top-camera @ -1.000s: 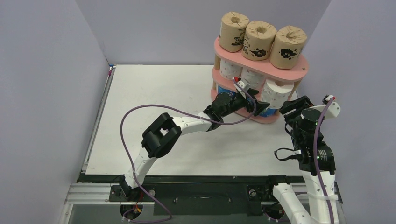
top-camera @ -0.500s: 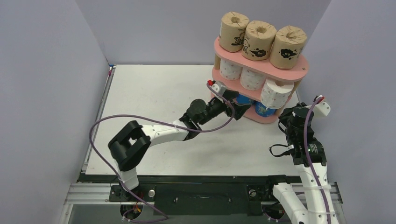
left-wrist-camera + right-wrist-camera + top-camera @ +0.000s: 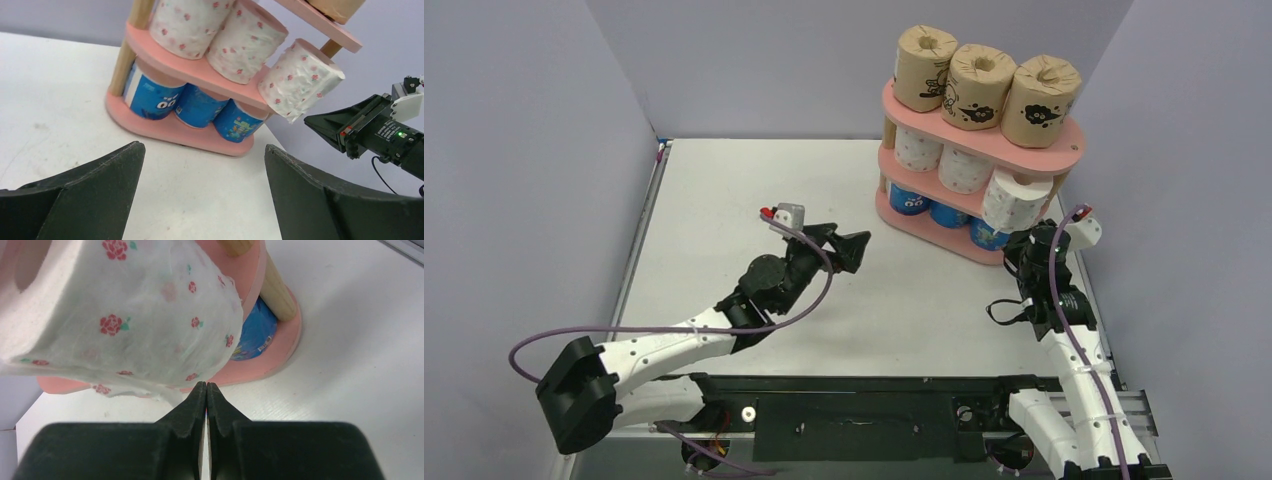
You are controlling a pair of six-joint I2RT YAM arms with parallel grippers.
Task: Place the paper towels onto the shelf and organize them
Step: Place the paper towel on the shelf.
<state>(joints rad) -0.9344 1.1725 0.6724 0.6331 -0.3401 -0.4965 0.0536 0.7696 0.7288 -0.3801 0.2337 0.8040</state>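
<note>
Shelf: pink, three oval boards on light wooden posts, is standing at the far right of the white table, close to the right wall. The top board is carrying three brown rolls with black cartoon prints, standing upright in a row with cores facing up, each close against its neighbour. The middle board is holding three white rolls with pink dots. Two of them are sitting fully under the top board, while the right-hand white roll is leaning outward and jutting past the board's right end. The bottom board is holding three blue rolls side by side under the middle board. Right gripper is hovering at the shelf's right end, just below the jutting roll. Its fingers are pressing flat together, with the tips meeting right under the loose wrap at the roll's lower edge. Whether any wrap is being caught between them cannot be told. Left gripper is hanging over the middle of the table, well apart from the shelf and pointing toward it. Its fingers are standing wide apart, gripping nothing.
</note>
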